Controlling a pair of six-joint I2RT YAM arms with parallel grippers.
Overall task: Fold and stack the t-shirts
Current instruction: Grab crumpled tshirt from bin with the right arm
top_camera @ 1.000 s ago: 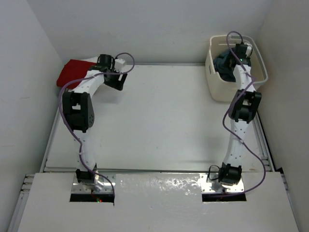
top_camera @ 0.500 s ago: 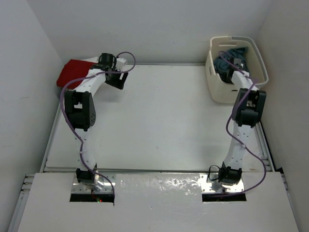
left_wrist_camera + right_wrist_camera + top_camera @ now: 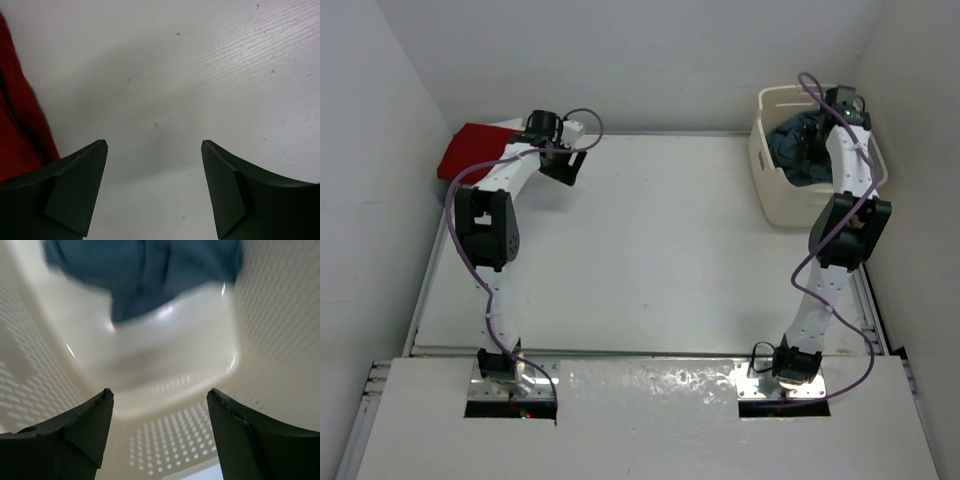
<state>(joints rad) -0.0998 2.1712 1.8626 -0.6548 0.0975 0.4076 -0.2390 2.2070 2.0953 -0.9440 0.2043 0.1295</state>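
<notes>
The red t-shirt [image 3: 472,147] lies folded at the table's far left corner; its edge shows in the left wrist view [image 3: 17,135]. My left gripper [image 3: 560,165] is open and empty just right of it, over bare table [image 3: 155,147]. The slate blue-grey t-shirt [image 3: 800,145] lies bunched in the cream laundry basket [image 3: 772,195]; it shows blurred in the right wrist view [image 3: 145,265]. My right gripper [image 3: 820,135] is open and empty inside the basket [image 3: 160,395], the shirt ahead of its fingers. The white t-shirt shows behind the red one.
White walls close in the table at the back and both sides. The basket stands in the far right corner against the wall. The basket's perforated walls [image 3: 280,315] surround the right fingers.
My right arm swung to the basket's right side and the gripper now sits higher in it. The basket shifted slightly. The left arm has not moved.
</notes>
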